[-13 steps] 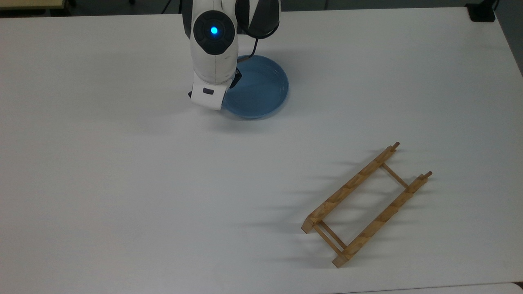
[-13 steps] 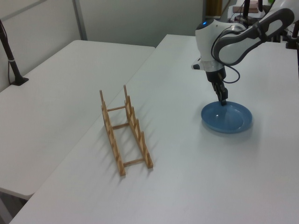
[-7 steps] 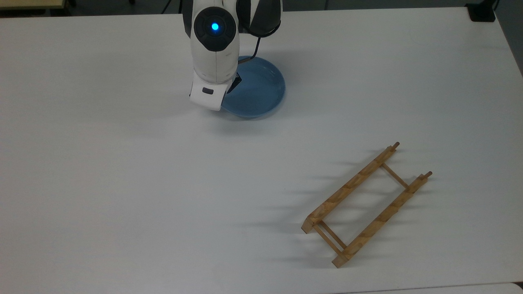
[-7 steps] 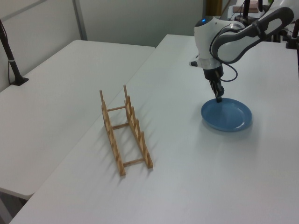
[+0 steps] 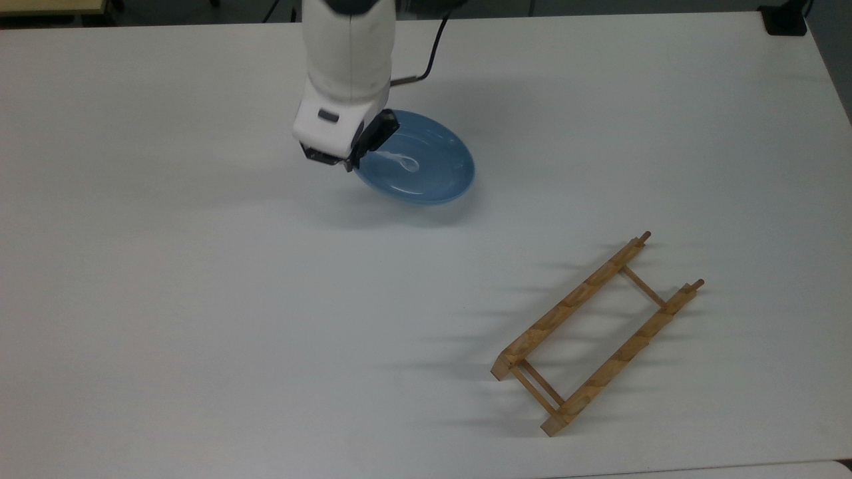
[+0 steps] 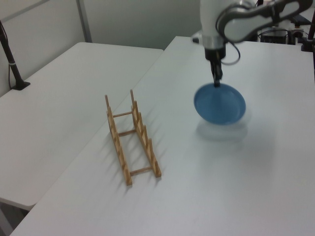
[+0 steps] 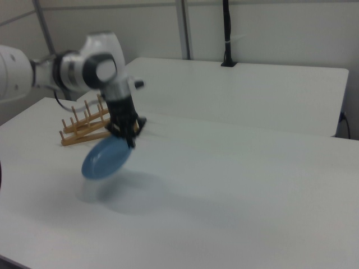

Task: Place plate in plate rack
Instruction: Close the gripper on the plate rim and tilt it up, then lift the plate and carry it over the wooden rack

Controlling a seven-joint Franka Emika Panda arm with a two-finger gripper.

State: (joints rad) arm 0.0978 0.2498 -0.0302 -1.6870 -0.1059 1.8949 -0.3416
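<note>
Plate [image 6: 219,103] hangs tilted from my gripper [image 6: 216,83], clamped on its rim; glossy and stiff, I judge it slip-prone.

You get the top view from high up, looking almost straight down on the white desk [image 5: 200,299]. The left view stands off one side of the desk, a bit above it, and looks across with the plate rack [image 6: 130,140] near and the plate [image 6: 220,104] farther back. The right view sits lower on the other side, closer to the plate [image 7: 105,158], with the plate rack [image 7: 84,128] behind it. All three views share the desk top, the plate and the plate rack.
</note>
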